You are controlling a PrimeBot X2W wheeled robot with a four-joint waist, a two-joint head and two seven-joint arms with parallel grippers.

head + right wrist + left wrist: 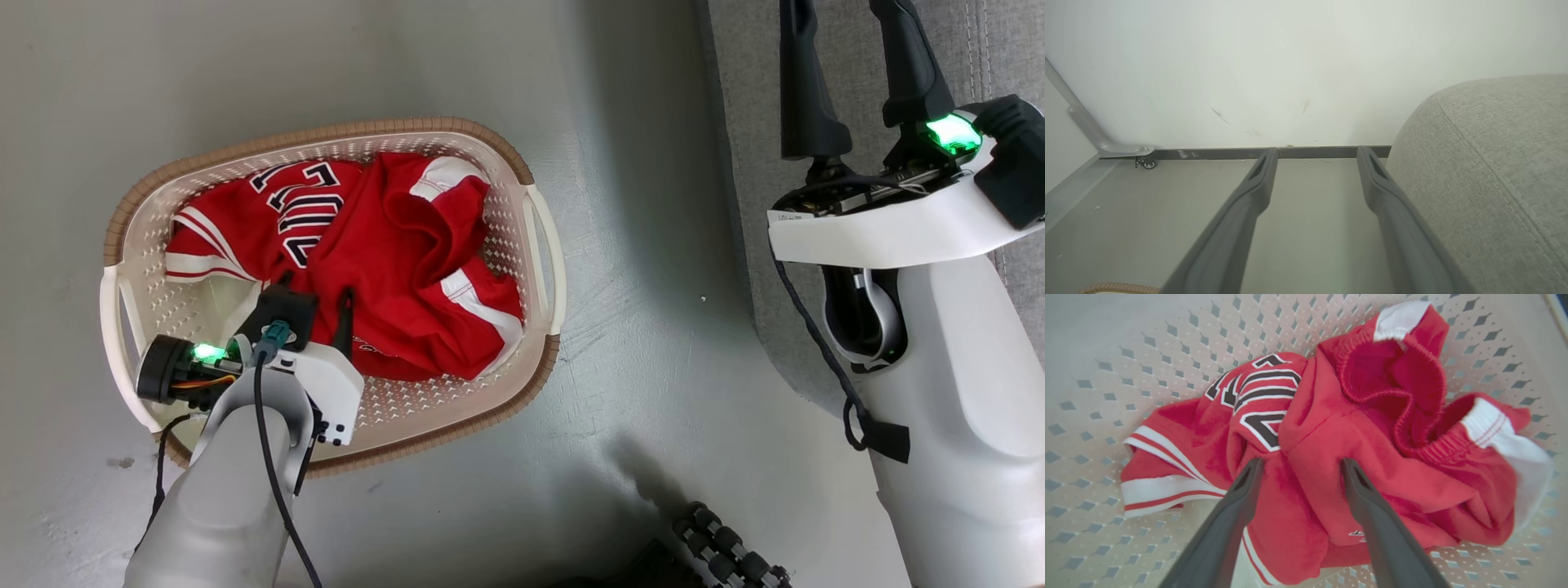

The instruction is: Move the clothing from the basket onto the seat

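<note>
- Plain grey floor (637, 245) all round. The basket (326, 135) sits on it over at the left, with a strip of bare floor between it and the seat (980, 49) at the right.
- All the clothing (392, 245) is in the basket, a crumpled red heap with the navy lettering facing up and white trim poking out at the edges.
- The left gripper (1302, 461) is down inside the basket with its fingers spread wide. The tips look pressed into the red fabric with a fold bunched between them, but nothing is pinched yet.
- So I'd call this the very first grab, with basically none of the task done.
- Next move, I reckon: close on that fold, deep enough that it doesn't slip, then lift clear of the rim and swing right to the seat. The pieces look tangled, so more than one might come up.
- The right gripper (1318, 151) is also wide open and holding nothing. It hangs over the seat, pointing nearly sideways out past the seat's rounded edge.
- No red on the part of the seat that's visible.
</note>
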